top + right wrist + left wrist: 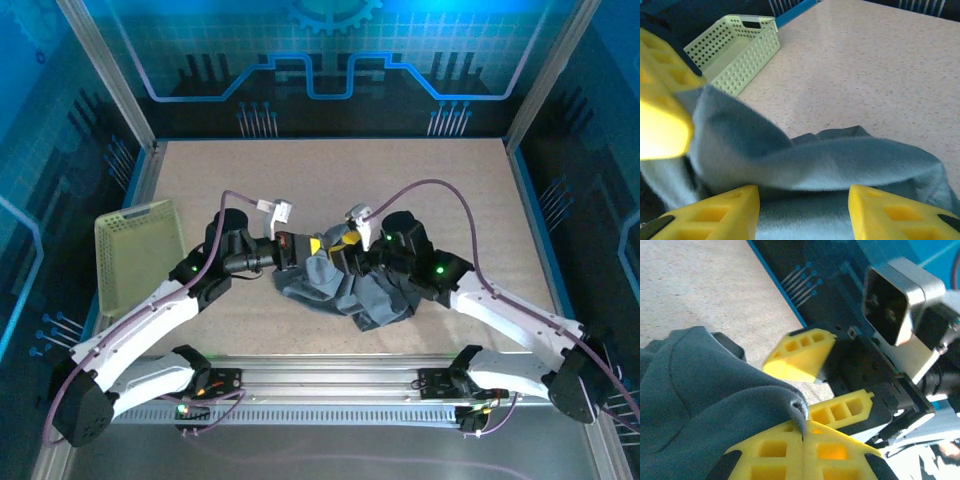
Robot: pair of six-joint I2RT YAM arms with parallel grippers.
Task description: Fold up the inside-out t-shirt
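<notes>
1. Now the t-shirt (335, 285) lies crumpled in a heap on the table (420, 180), near its front edge and between the two arms. The basket (140, 250) sits well apart at the left.
2. Left pincer (802, 432) is clamped tight on a pinched ridge of the cloth, raised above the heap.
3. Right pincer (804, 195) stands wide, with a fold of cloth draped across the gap. It grips nothing.
4. The step in hand looks like a regrip: finding a second hold so the shirt can be spread before any fold.
5. To do it well, the right pincer should take a hem or seam rather than a thick bunch. A hold well apart from the left grip lets the pull flatten the cloth.
6. Close fully before pulling, since soft fabric is likely to slip from a shallow bite.
7. The two pincers are very near each other, so draw them apart sideways, low over the table.
</notes>
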